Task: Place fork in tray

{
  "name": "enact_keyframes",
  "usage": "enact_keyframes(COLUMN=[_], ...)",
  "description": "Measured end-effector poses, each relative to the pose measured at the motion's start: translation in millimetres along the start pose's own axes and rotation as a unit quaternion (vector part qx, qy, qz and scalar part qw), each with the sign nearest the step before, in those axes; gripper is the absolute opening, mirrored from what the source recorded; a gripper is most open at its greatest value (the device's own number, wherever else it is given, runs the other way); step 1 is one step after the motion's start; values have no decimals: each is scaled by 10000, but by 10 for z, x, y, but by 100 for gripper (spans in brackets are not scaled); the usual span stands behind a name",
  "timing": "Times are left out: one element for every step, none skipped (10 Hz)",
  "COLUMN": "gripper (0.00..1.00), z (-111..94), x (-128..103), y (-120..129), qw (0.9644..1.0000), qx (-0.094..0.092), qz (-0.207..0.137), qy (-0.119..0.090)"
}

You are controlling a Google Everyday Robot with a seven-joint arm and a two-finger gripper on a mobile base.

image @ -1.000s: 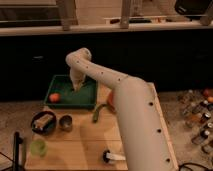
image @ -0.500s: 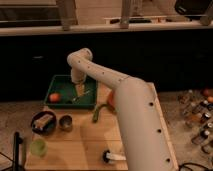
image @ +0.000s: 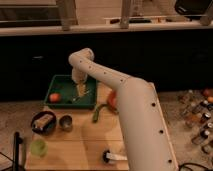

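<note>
In the one camera view the white arm (image: 131, 107) reaches from the lower right up and over the wooden counter (image: 87, 142), bends at an elbow above the far end, and drops its pincer (image: 81, 88) down over the dark-green tray (image: 60, 81), at the tray's right half. How wide the pincer stands I cannot tell; its tips merge into a pale yellowish blur over the tray floor. Right under and beside that blur lies a thin pale sliver that looks to be the fork (image: 78, 96), on the tray floor toward the near rim, slanting down to the left; whether the pincer touches it cannot be made out. In the tray's left part sits a small orange-red round thing (image: 55, 97), well apart from the pincer. Just beside the tray's near right corner a curved green vegetable (image: 98, 112) lies on the counter, and next to it a red-orange object (image: 112, 99) is half hidden behind the arm. Nearer the front left stand a round black bowl (image: 43, 122) with something pale inside, a small metal cup (image: 66, 122) beside it, and a light-green cup (image: 38, 147). At the front edge a white-handled tool with a black end (image: 113, 157) lies partly covered by the arm. At the far right, jars and bottles (image: 196, 112) stand blurred and are cut off by the frame's edge.
</note>
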Motion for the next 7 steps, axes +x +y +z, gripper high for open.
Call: enact_keyframes(gripper=[80, 80, 80, 80, 80, 80, 80], z=[-4, -8, -11, -12, -15, -25, -30], x=[6, 14, 17, 23, 24, 25, 29], y=[3, 3, 3, 4, 3, -2, -3], qw=[10000, 10000, 10000, 10000, 10000, 10000, 10000], qx=[5, 11, 17, 18, 23, 35, 42], qz=[10, 18, 22, 21, 19, 10, 4], qy=[-12, -18, -25, -25, -28, -30, -31])
